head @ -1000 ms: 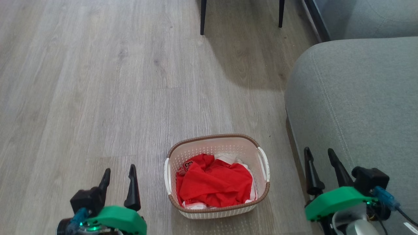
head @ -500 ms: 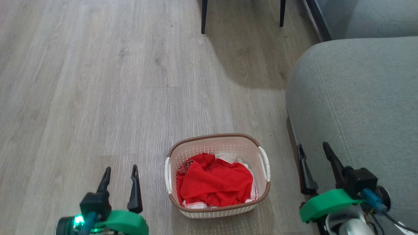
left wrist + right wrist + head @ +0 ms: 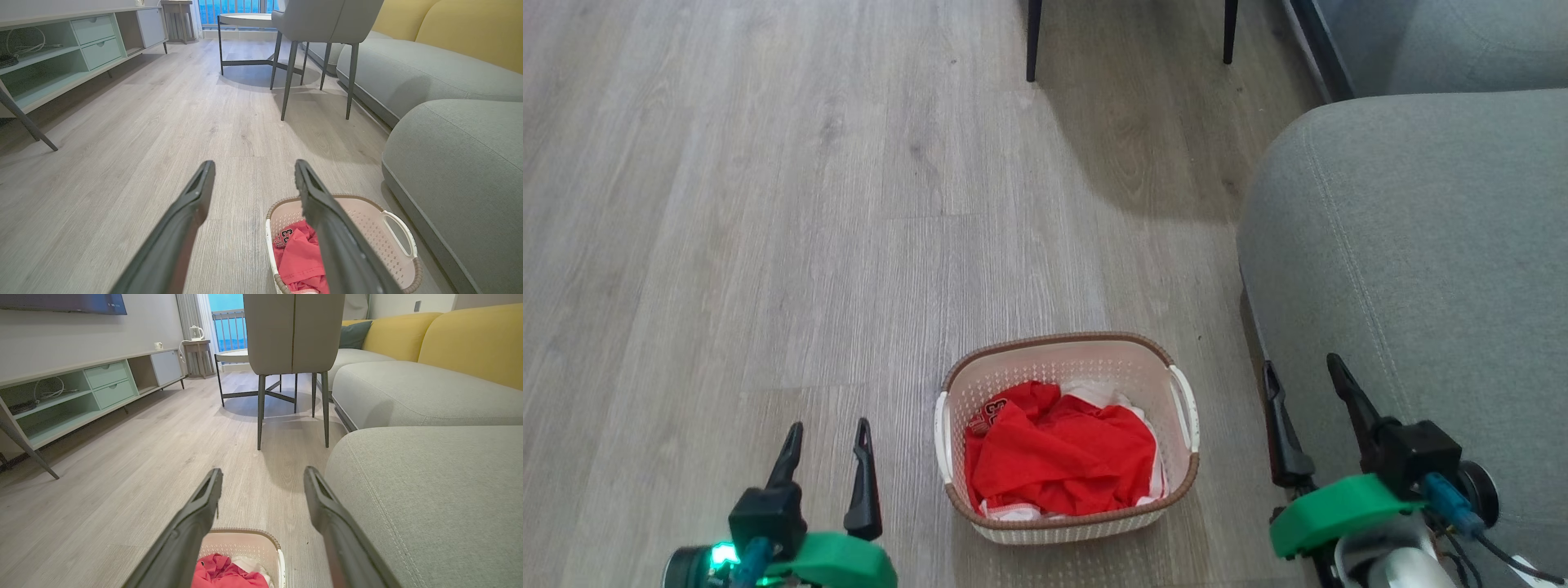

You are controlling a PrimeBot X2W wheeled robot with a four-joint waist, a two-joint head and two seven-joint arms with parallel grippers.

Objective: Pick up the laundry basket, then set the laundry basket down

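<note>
Laundry basket point(image 3: 1058, 367) beside grey sofa point(image 3: 1421, 245) (chair legs point(image 3: 1032, 41) beyond); left end effector point(image 3: 828, 425) and right end effector point(image 3: 1300, 363) gape empty.

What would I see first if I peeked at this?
The bright red clothes heaped in the cream laundry basket on the floor jump out first. The open left gripper and right gripper sit either side of it, with a big grey sofa on the right.

laundry basket point(image 3: 1066, 441) left of sofa point(image 3: 1405, 269)
</note>
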